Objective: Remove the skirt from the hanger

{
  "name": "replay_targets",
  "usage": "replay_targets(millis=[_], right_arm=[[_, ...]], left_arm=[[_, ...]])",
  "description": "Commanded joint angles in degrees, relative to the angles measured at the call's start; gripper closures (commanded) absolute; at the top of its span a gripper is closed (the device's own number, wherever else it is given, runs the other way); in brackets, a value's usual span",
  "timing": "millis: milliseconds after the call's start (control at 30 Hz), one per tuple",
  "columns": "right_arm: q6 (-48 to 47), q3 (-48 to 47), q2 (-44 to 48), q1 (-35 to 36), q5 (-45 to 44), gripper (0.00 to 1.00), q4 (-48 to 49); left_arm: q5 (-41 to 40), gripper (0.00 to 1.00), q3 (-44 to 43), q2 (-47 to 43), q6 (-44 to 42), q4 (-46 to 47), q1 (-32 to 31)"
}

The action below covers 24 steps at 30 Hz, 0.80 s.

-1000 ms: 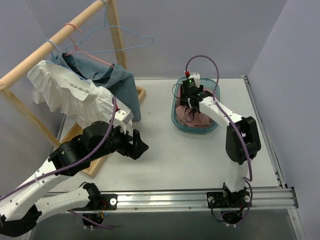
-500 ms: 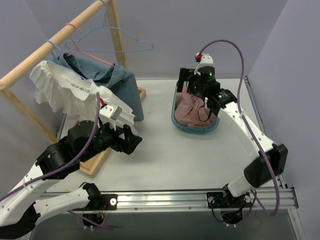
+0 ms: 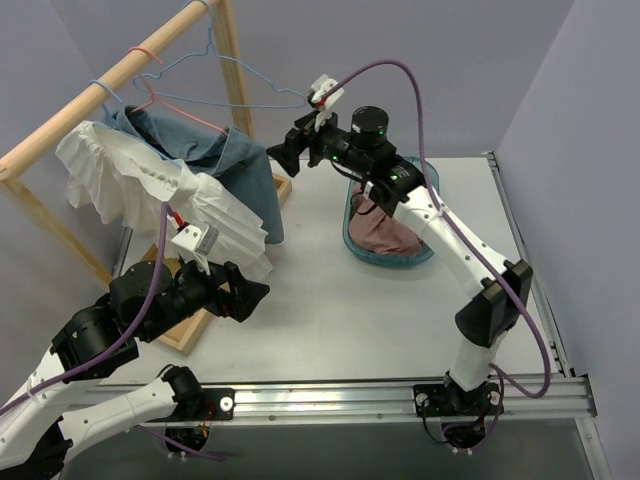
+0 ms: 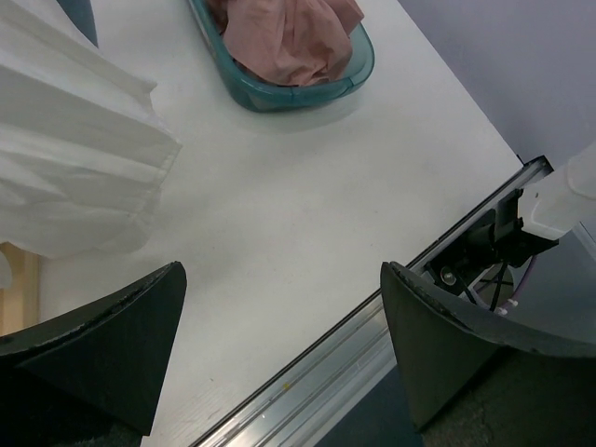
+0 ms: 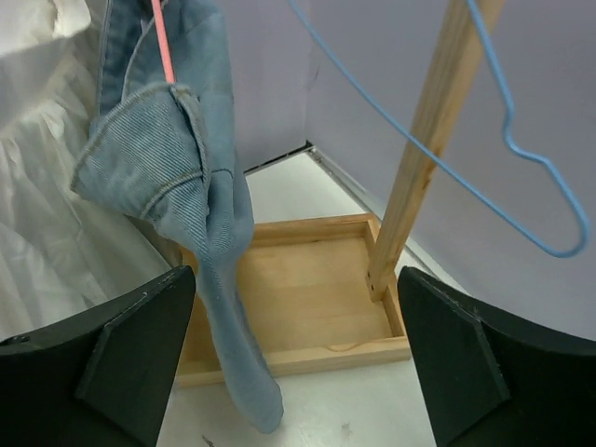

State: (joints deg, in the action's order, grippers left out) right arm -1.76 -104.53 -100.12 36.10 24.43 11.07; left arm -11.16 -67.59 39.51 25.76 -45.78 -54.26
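Note:
A white pleated skirt (image 3: pixel 150 190) hangs from the wooden rail (image 3: pixel 100 90); it also shows in the left wrist view (image 4: pixel 65 158) and the right wrist view (image 5: pixel 47 186). A blue denim garment (image 3: pixel 235 165) hangs beside it on a red hanger (image 3: pixel 165 100); the right wrist view shows it close up (image 5: pixel 177 158). My right gripper (image 3: pixel 285 155) is open and empty, high up just right of the denim (image 5: pixel 296 279). My left gripper (image 3: pixel 250 295) is open and empty, well above the table, in front of the white skirt's hem (image 4: pixel 281 298).
An empty blue hanger (image 3: pixel 250 75) hangs on the rail near the wooden post (image 3: pixel 235 70). The rack's wooden base tray (image 5: pixel 298 307) lies under the denim. A teal basket (image 3: pixel 395 262) holds a pink garment (image 3: pixel 385 228). The table's metal front rail (image 4: pixel 372 354) is near my left gripper.
My right gripper has risen out of the basket and swung left to the rack, leaving the pink garment in the basket. My left gripper has moved slightly to the left and higher.

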Motion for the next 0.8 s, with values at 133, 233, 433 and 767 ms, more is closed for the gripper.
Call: replay_targets(millis=[133, 233, 433, 767], right_arm=[[-6.1, -12.6, -7.4, 0.8, 9.4, 0.41, -2.1], [-6.2, -13.9, -8.0, 1.3, 9.2, 0.42, -2.5], [-4.5, -15.3, -10.0, 1.6, 12.6, 0.43, -1.0], [-4.9, -26.5, -18.8, 2.2, 17.6, 0.44, -6.3]], left_arm=[[1.8, 0.05, 1.5, -0.2, 1.1, 1.0, 0.5], [2.3, 0.06, 1.7, 0.1, 1.0, 1.0, 0.5], [3.0, 0.05, 2.1, 0.0, 1.0, 1.3, 0.6], [2.6, 0.06, 2.3, -1.1, 1.1, 0.3, 0.5]])
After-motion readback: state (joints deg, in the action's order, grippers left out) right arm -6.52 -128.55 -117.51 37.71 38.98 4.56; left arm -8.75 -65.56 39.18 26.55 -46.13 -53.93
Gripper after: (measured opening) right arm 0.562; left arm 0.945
